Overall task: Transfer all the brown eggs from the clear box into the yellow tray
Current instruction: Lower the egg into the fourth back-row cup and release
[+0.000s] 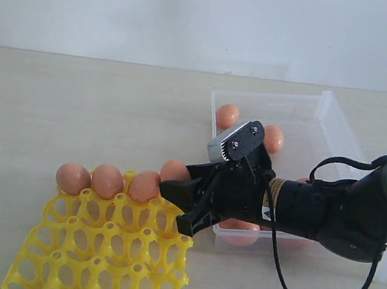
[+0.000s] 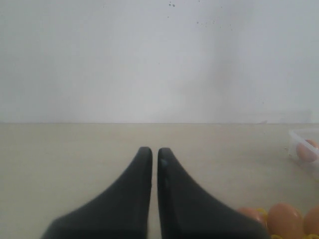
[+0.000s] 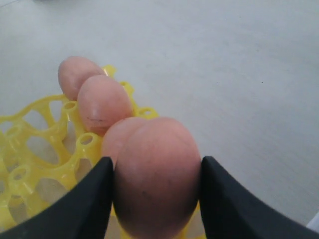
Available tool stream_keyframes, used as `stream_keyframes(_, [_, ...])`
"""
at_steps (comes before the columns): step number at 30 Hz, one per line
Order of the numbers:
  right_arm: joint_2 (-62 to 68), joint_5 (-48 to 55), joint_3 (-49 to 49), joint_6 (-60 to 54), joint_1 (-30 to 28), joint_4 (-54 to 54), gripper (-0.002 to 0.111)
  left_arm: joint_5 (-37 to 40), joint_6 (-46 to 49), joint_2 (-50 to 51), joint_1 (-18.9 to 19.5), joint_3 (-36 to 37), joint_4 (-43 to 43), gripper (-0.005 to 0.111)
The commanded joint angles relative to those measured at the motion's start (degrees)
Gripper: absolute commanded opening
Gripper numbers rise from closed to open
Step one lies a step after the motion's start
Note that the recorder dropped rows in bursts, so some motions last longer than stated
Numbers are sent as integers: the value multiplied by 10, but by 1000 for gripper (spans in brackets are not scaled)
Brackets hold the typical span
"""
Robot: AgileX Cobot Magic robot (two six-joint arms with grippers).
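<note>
Over the yellow tray [image 1: 32,246], the right gripper [image 3: 155,199] clamps a brown egg [image 1: 174,170], perhaps touching its neighbour [image 1: 144,186].

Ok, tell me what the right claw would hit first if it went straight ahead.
The right claw, shut on a brown oval egg, would likely bump that egg into the nearest seated brown egg in the yellow plastic tray; the gap is unclear.

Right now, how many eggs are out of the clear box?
4. Three eggs sit in the far row of the yellow tray; the fourth egg is clamped in the right gripper at that row's end. The gripper could hide another.
</note>
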Motion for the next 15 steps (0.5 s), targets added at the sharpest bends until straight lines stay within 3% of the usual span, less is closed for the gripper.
stream_keyframes(1, [-1,14,3,-10,2,1,0,-3,2,-2,2,2,0,4])
stream_keyframes(5, [-1,14,3,-18,2,-4,7,-3,2,-2,2,2,0,4])
stream_keyframes(9, [-1,14,3,-20,2,-4,33,-3,2,-2,2,2,0,4])
stream_keyframes(15, [-1,15,3,-22,2,2,50,-3,2,-2,2,2,0,4])
